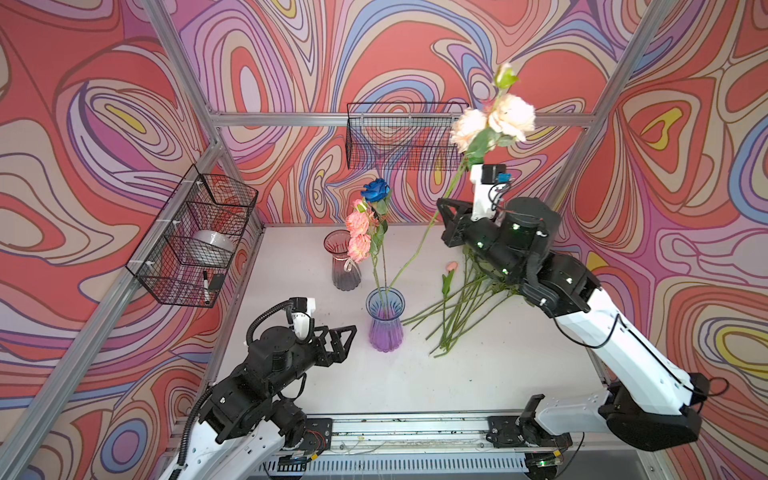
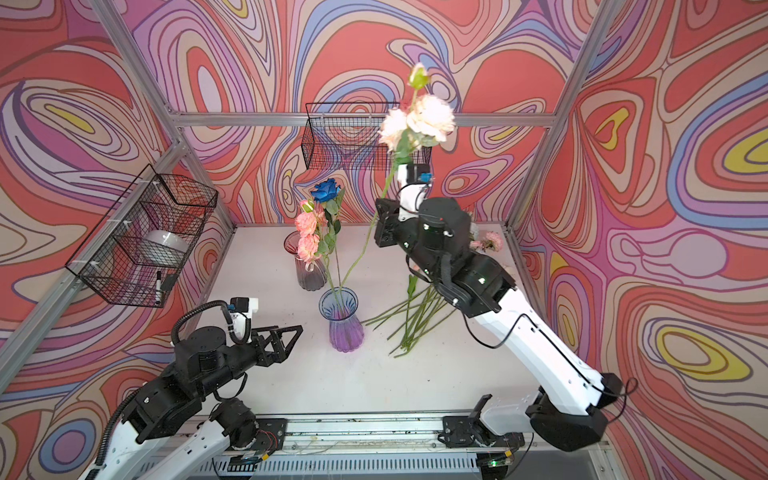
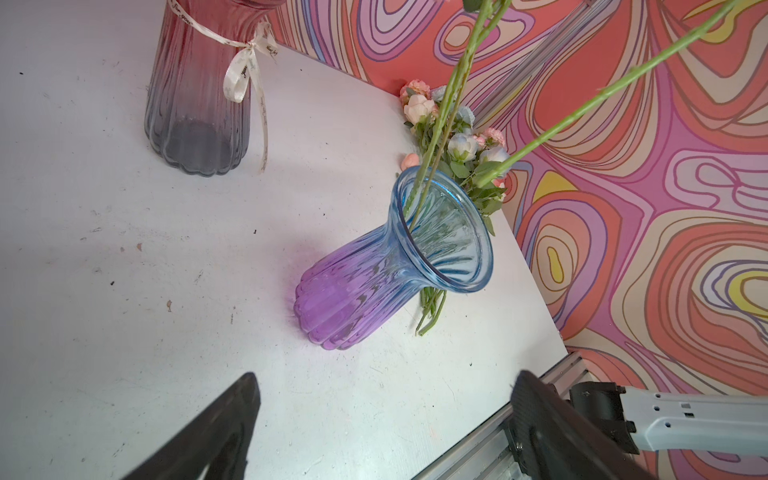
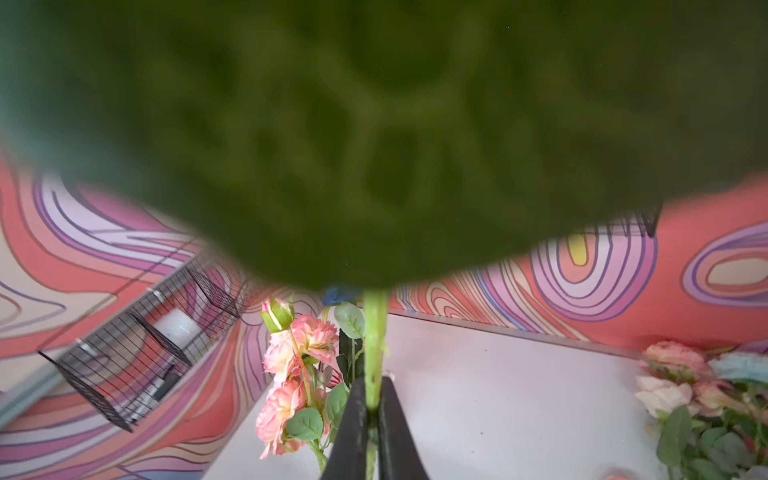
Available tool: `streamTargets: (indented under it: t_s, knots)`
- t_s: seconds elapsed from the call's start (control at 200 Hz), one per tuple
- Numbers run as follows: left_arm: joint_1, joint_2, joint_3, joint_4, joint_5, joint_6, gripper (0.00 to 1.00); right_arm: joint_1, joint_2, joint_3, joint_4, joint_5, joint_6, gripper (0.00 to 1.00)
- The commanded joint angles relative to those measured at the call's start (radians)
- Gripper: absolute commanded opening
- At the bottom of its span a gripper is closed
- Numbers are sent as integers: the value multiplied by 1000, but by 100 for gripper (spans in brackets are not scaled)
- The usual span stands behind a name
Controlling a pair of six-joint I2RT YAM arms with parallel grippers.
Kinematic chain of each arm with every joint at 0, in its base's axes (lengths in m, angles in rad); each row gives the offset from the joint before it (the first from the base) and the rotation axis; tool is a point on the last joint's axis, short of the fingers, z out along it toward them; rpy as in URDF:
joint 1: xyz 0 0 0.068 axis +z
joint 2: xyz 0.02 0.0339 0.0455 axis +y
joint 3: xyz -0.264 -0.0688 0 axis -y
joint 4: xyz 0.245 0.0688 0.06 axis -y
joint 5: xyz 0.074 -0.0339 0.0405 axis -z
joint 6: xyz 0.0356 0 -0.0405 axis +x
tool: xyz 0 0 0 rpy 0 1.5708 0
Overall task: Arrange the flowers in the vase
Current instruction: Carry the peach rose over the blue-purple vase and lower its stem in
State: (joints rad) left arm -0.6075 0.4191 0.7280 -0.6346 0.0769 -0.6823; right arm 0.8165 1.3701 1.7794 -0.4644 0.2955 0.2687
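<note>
Right gripper [image 1: 444,208] is pinched tight on the green stem of a cream-peach flower [image 1: 511,116], held high. Only the right wrist view shows both fingers [image 4: 353,419] pressed against that stem, though a blurred leaf [image 4: 374,124] blocks most of that view.

Both top views put the stem's lower end at the mouth of the blue-to-purple vase [image 1: 385,328]. The left wrist view shows the tip at the rim, and I cannot tell whether it is inside. 2 stems already stand in that vase: a dark blue rose [image 1: 376,190] and a pink spray [image 1: 358,235].

Remaining flowers [image 1: 457,307] lie on the table [image 1: 415,374] just right of it. The top views show mostly stems, the wrist views their blooms.

Left gripper [image 1: 351,344] hovers wide open, holding nothing, near the vase.

Behind stands a red-to-grey vase [image 3: 195,104]. Its ribbon [image 3: 243,70] carries print too small to read.
</note>
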Motion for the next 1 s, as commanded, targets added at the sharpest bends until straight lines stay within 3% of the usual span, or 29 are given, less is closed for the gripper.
streamTargets:
  t_s: [0.0,0.14,0.275,0.531,0.851,0.996]
  knots:
    - [3,-14,37,-30,-14,13,97,105,96,64,14,202,-180,0]
    - [4,-15,50,-36,-9,16,97,208,180,106,21,293,-287,0]
    - [4,-19,53,-33,-1,16,96,259,224,86,-1,258,-313,0]
    - [4,-12,57,-35,14,24,97,291,288,34,-109,171,-281,0]
    - [4,-13,51,-27,21,19,97,291,307,-118,-112,117,-195,0]
    - [4,-15,50,-27,24,19,96,291,296,-140,-116,107,-184,18]
